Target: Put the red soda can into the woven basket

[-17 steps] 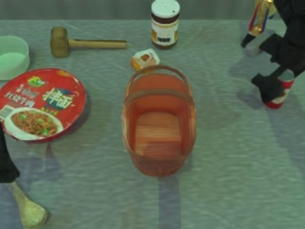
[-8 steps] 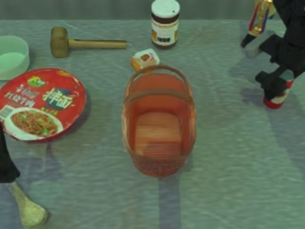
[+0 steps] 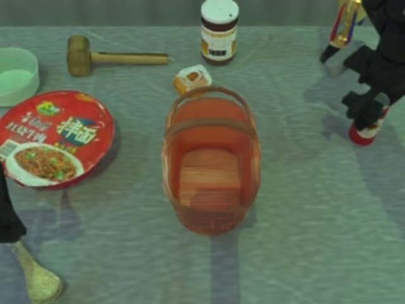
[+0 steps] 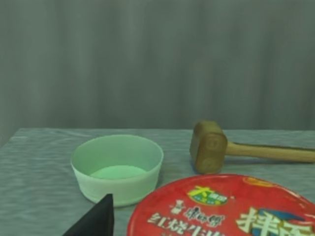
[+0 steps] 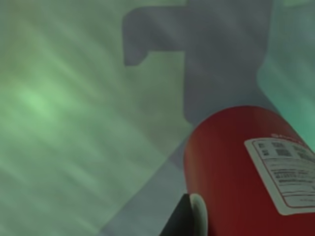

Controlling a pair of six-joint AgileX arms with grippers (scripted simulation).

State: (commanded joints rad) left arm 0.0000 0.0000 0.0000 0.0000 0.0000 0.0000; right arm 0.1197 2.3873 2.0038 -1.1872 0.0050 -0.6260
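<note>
table (image 3: 304, 240): grey-green cloth surface, everything sits on it
woven basket (image 3: 211, 166): centre of the top view, upright, hoop handle across its 12 o'clock end, pale slatted bottom showing, nothing inside
noodle-bowl lid (image 3: 54, 138): big red round lid at 9 o'clock of the basket, flat on the table, well apart from it
right arm (image 3: 383, 57): black, comes in from the 1 o'clock corner of the top view, reaches down over the can
pale green bowl (image 3: 16, 76): at 10 o'clock, just beyond the lid; wrist view confirms it is upright
mallet (image 3: 81, 56): wooden, at 11 o'clock, handle pointing toward the jar
brown jar (image 3: 219, 30): white lid, at 12 o'clock of the basket, upright
left arm (image 3: 7, 215): parked at 8 o'clock edge, my left gripper's state I cannot tell
right gripper (image 3: 368, 115): on top of the can at 3 o'clock; I cannot tell if it is clenched or released, one finger (image 5: 189, 216) sits against the can's side
red soda can (image 3: 366, 130): at 3 o'clock of the basket, well apart from it, mostly hidden under my right gripper, standing on the table
small orange packet (image 3: 192, 78): just beyond the basket's 12 o'clock rim
</note>
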